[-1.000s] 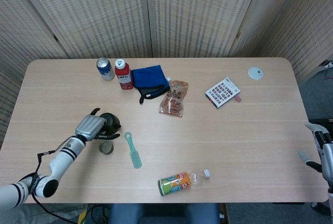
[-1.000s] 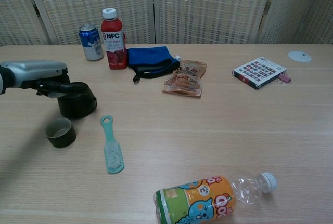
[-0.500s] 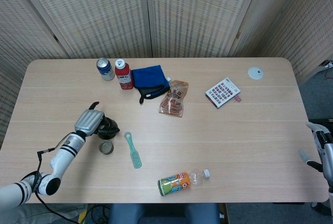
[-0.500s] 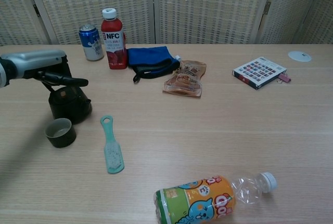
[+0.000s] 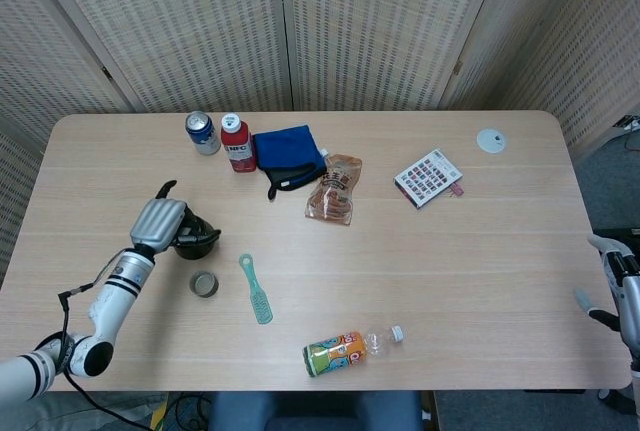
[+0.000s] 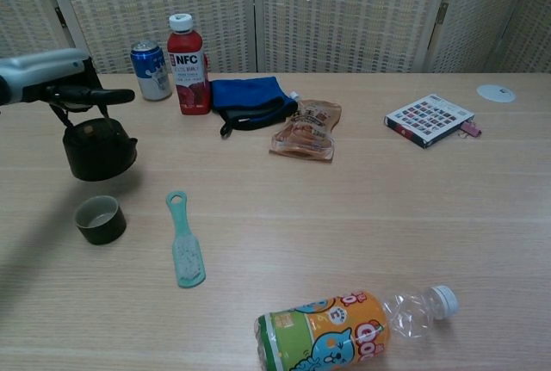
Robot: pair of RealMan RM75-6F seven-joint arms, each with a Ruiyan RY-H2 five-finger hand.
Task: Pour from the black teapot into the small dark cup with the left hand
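- The left hand (image 6: 47, 78) holds the round black metal teapot (image 6: 98, 149) by its wire handle, fingers curled round it, lifted above the table.
- The small dark ceramic cup (image 6: 96, 219) stands nearer, just below the teapot.
- The right hand (image 5: 618, 286) sits at the right edge, its fingers unclear.

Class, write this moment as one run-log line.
left hand: holds black teapot lifted | small dark cup: on table, nearer camera | right hand: idle, table edge

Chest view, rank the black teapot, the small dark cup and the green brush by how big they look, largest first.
1. Black teapot, clearly the bulkiest, raised on the left hand.
2. Green brush, the longest, but thin.
3. Small dark cup, clearly smallest.
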